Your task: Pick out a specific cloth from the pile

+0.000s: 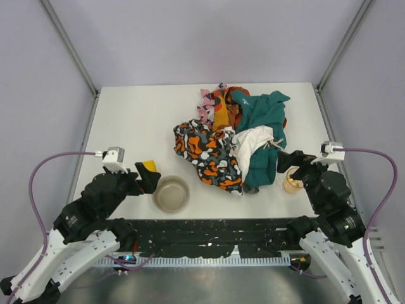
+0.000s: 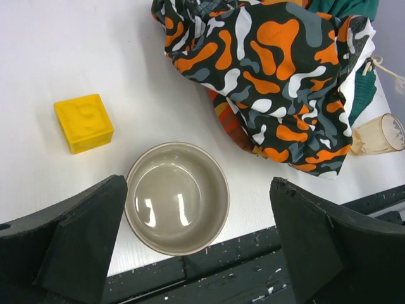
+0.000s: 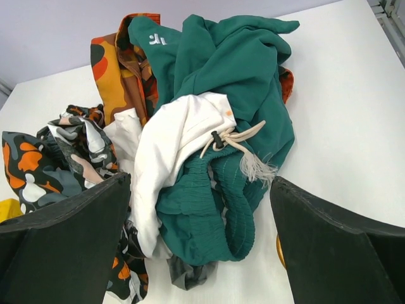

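Observation:
The pile (image 1: 234,136) of teal, white, pink and orange-black-white patterned cloths lies right of the table's middle. It also shows in the right wrist view (image 3: 209,126) and the left wrist view (image 2: 272,82). Of the grey cloth, only a small corner (image 3: 190,277) shows, sticking out from under the teal waistband at the pile's near edge. My right gripper (image 1: 288,163) is open and empty at the pile's near right side, its jaws (image 3: 201,215) spread above that edge. My left gripper (image 1: 147,180) is open and empty, left of the pile, over the grey bowl (image 2: 177,197).
The grey bowl (image 1: 171,194) stands near the table's front edge. A yellow block (image 1: 149,166) lies just left of it, also in the left wrist view (image 2: 83,122). An amber cup (image 1: 292,183) stands under my right gripper, right of the pile. The white table (image 1: 133,120) has walls around it.

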Motion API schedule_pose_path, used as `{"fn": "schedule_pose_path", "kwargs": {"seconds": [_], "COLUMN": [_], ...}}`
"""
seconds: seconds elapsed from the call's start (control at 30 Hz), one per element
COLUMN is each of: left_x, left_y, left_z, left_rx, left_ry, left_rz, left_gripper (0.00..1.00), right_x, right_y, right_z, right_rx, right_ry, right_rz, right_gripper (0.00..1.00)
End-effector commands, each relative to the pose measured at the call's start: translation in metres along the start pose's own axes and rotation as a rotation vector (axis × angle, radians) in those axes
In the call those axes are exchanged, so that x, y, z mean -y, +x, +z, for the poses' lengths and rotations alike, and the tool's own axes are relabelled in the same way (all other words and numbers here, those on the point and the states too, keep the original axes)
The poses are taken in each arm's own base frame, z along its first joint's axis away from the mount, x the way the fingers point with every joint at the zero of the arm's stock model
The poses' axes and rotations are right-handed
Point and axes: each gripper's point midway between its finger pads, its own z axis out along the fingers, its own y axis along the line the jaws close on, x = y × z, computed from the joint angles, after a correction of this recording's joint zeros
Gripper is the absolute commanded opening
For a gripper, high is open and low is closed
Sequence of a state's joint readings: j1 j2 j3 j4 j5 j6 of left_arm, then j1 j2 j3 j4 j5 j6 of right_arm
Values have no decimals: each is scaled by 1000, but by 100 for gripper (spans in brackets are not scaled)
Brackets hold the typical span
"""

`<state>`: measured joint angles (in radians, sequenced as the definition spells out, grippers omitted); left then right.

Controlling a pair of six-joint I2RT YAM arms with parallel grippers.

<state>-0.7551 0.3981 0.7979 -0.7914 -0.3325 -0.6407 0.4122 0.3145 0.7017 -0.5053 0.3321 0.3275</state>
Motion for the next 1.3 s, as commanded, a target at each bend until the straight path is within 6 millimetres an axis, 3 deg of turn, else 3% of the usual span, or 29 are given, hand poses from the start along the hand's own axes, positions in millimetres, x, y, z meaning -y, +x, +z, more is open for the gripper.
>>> {"fn": "schedule_pose_path", "kwargs": {"seconds": [0.0, 0.17, 0.33, 0.43, 0.63, 0.8, 0.9, 0.97, 1.07, 1.17, 1.27], "left_x": [20, 76, 151, 196, 246, 255, 275, 276, 248, 209, 187], "left_y": [-18, -15, -7, 16, 85, 143, 178, 196, 225, 233, 241], "left_z": [9, 50, 100, 149, 217, 261, 259, 265, 282, 291, 293], "left_rx": [43, -103, -202, -296, -553, -685, -769, -754, -788, -828, -865], "left_ry": [54, 169, 243, 307, 337, 258, 317, 292, 141, -101, -215], "left_rz": [12, 71, 193, 149, 101, 127, 126, 165, 226, 322, 396], "left_gripper": [100, 100, 100, 100, 100, 100, 100, 100, 100, 100, 100], "right_x": [2, 5, 12, 14, 15, 18, 18, 17, 16, 16, 18], "right_y": [-5, 1, -2, -2, 3, 2, 5, 6, 6, 7, 9], "right_z": [2, 5, 2, 1, 0, -2, -1, 0, 0, -1, -1], "right_rx": [15, 21, 32, 44, 40, 53, 55, 52, 51, 54, 54], "right_ry": [16, 29, 60, 66, 60, 69, 64, 60, 52, 53, 57], "right_rz": [-5, -2, -2, 4, -6, -7, -3, -2, -3, 0, 2], "right_gripper": [95, 95, 95, 95, 95, 95, 95, 95, 95, 95, 95]}}
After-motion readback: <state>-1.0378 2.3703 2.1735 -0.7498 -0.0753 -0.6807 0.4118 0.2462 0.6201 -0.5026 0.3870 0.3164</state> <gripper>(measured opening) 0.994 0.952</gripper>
